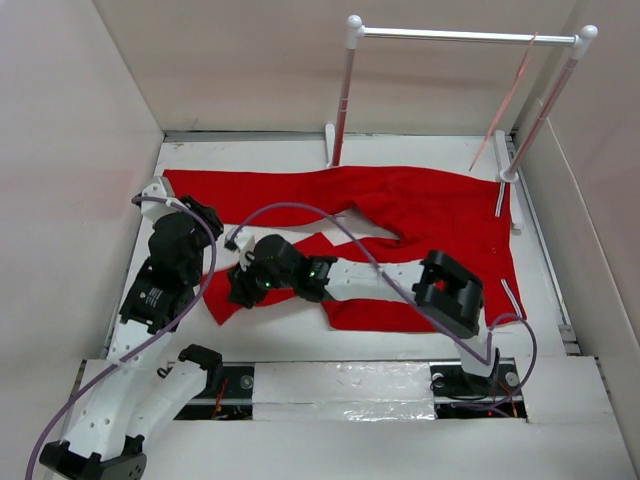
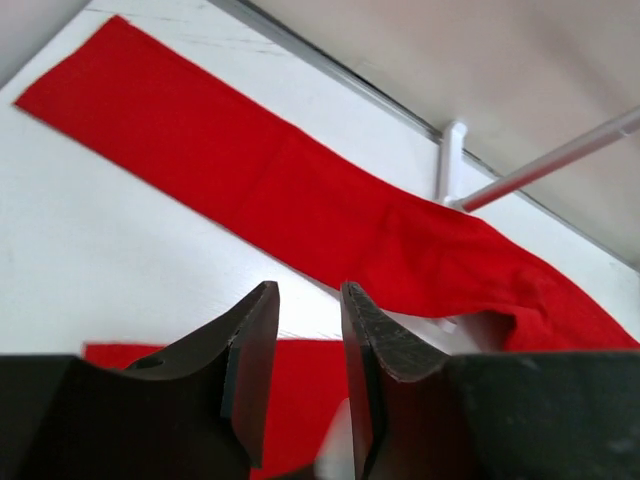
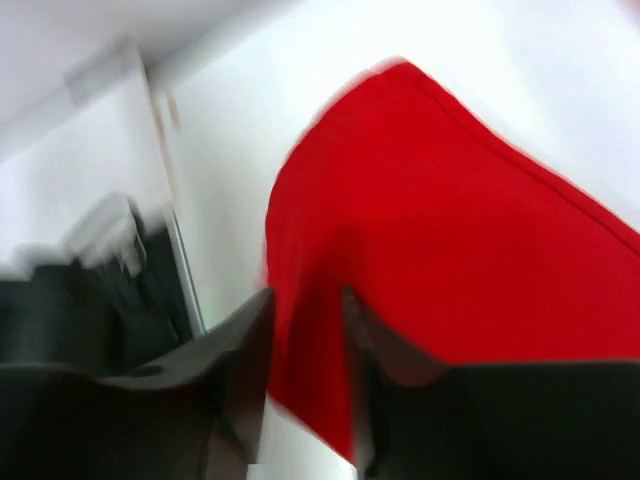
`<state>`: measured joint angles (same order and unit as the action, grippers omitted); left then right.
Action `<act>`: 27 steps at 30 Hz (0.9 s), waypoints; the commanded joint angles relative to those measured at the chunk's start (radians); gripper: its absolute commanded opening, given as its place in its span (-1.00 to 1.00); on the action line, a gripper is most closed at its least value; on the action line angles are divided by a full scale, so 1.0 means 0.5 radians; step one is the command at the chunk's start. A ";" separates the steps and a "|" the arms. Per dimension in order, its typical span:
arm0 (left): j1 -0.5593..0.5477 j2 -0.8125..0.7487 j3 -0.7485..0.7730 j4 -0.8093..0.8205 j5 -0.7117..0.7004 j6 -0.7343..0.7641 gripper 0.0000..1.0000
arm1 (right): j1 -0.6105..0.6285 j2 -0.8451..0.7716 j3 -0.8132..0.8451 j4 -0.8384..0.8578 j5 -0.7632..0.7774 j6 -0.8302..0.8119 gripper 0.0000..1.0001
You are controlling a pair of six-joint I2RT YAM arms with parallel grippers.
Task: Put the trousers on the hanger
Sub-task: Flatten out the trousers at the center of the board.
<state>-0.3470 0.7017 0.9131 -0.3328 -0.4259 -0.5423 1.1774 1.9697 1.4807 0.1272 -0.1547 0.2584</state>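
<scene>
The left end effector has its jaws only narrowly apart with nothing between them; it hovers over bare white worktop at the left side, just short of the upper leg of the trousers. The right end effector, blurred in its wrist view, sits low over the end of the lower leg, and I cannot tell whether its narrow jaws pinch the cloth. From above, the trousers lie spread flat across the worktop, waist to the right, legs running left. The hanger hangs from the right end of the rack behind them.
</scene>
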 commanded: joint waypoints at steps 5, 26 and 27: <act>-0.006 0.002 -0.007 -0.138 -0.155 -0.035 -0.38 | -0.133 -0.199 -0.138 0.036 -0.372 0.121 0.48; 0.120 0.790 -0.525 -0.261 -0.347 -1.106 -0.15 | -0.314 -1.540 -1.329 0.120 0.466 -0.011 -0.66; 0.144 0.805 -0.531 -0.282 -0.369 -1.139 0.00 | -0.315 -1.580 -1.347 0.123 0.463 -0.005 -0.63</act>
<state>-0.2962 1.0958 0.6605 -0.4431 -0.5182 -1.0058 1.0367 1.2194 0.8307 0.1574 0.0177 0.2657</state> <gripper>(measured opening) 0.459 0.175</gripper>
